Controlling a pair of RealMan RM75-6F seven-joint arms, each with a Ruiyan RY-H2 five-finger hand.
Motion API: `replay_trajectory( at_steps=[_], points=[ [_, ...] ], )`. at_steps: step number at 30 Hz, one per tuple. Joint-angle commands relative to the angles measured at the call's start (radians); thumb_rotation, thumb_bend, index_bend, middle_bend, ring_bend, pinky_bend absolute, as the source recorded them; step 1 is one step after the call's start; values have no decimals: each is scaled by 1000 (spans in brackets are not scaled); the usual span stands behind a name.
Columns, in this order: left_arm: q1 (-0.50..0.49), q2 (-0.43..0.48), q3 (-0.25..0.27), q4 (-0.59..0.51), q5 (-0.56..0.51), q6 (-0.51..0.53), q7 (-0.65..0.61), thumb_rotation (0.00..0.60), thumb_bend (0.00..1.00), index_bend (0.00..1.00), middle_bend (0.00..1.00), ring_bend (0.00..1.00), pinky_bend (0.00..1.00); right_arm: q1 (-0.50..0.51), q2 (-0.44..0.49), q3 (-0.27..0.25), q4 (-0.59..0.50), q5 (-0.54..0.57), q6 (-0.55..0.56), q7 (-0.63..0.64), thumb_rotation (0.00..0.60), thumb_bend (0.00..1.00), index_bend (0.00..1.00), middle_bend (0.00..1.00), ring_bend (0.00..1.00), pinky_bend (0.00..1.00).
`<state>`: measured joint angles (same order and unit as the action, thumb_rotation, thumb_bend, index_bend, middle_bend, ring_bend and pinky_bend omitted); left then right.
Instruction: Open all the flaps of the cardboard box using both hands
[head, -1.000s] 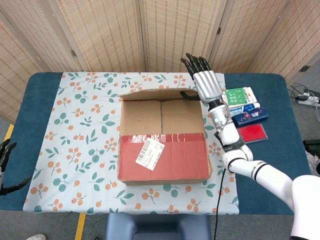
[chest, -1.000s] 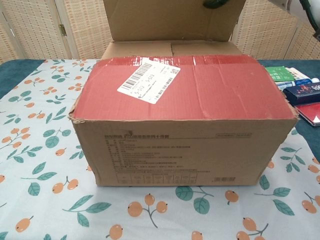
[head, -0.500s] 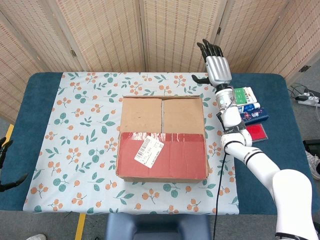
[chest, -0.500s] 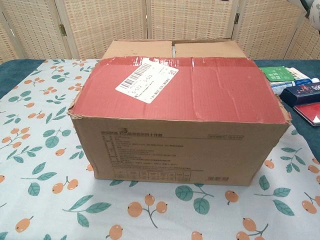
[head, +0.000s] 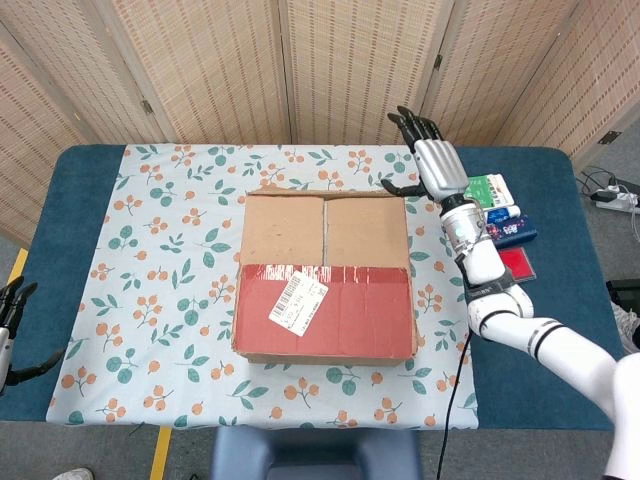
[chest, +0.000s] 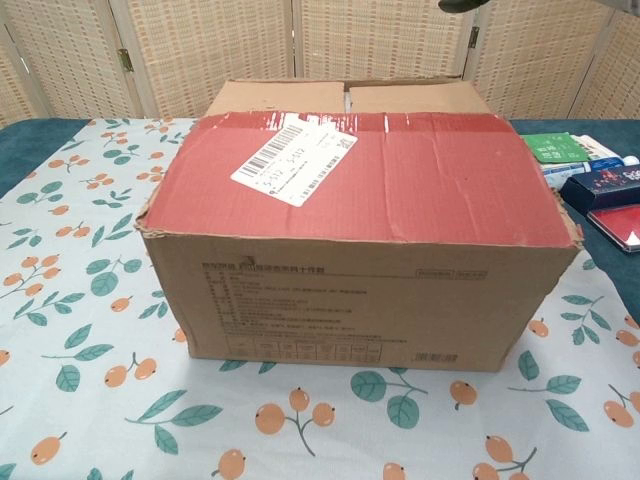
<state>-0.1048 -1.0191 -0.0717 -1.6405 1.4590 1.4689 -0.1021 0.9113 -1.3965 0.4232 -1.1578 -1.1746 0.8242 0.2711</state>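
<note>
Head view: cardboard box (head: 325, 275) sits mid-counter (head: 90, 180), right robot hand (head: 432, 165) hovering beyond its far right corner.
Fingers spread, holding nothing, the far flap already folded back; left robot hand (head: 12, 325) idles open off the counter's edge. Red-taped near flap (chest: 380, 175) bears a shipping label (head: 300, 303).
</note>
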Motion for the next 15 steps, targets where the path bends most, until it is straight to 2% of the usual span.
replay_trajectory(
  at_steps=[1, 4, 7, 11, 15],
  points=[
    [-5, -1, 4, -2, 4, -11, 1, 600, 256, 0, 2, 0, 0, -181, 263, -60, -398, -48, 17, 147, 522, 318, 3, 0, 35, 5],
    [-10, -9, 0, -3, -5, -17, 22, 600, 256, 0, 3, 0, 0, -235, 350, -69, -512, -94, 5, 298, 520, 318, 33, 0, 69, 65],
    [-12, -21, -8, -3, -19, -14, 55, 600, 256, 0, 3, 0, 0, -284, 417, -76, -577, -140, 7, 455, 515, 318, 51, 32, 106, 130],
    [-18, -35, -17, -6, -33, -16, 84, 600, 256, 0, 0, 0, 0, -314, 473, -88, -594, -181, -18, 628, 518, 317, 85, 126, 177, 217],
    [-25, -42, -22, -8, -45, -25, 101, 600, 256, 0, 0, 0, 0, -314, 497, -106, -580, -233, -64, 806, 516, 317, 92, 143, 210, 267]
  ],
)
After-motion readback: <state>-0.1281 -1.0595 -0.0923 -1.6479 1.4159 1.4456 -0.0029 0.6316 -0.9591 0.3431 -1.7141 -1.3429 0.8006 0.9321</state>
